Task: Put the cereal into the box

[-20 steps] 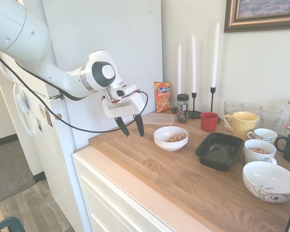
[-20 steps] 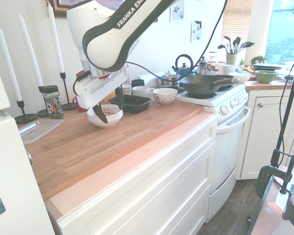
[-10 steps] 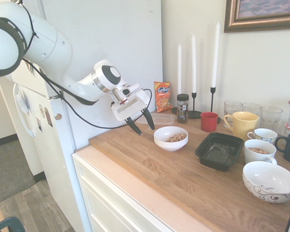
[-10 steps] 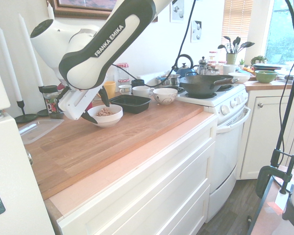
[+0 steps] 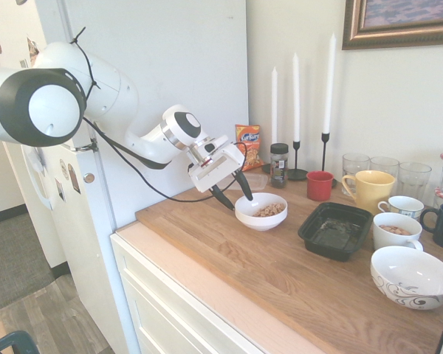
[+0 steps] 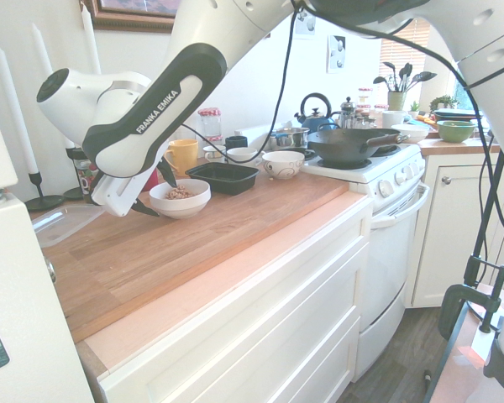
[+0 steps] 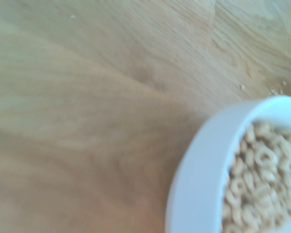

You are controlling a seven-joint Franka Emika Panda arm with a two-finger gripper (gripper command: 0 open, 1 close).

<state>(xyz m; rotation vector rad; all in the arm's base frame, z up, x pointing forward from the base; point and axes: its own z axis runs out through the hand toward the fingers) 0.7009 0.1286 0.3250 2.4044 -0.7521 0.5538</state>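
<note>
Gripper (image 5: 235, 193): fingers spread, empty, left of centre, beside white bowl (image 5: 261, 211).
Cereal (image 7: 262, 179): in bowl; rings clear only in wrist view.
Box (image 5: 334, 230): right of bowl, apart.
Surface: wooden counter (image 5: 280, 273).
Second exterior only: stove (image 6: 378, 168).

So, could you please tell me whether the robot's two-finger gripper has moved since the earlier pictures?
Yes. The open gripper has come down and toward the white bowl of cereal, now at its rim; the bowl itself has stayed put.

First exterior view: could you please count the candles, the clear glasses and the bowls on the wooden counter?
Candles: 3
Clear glasses: 3
Bowls: 2
Total: 8
</note>
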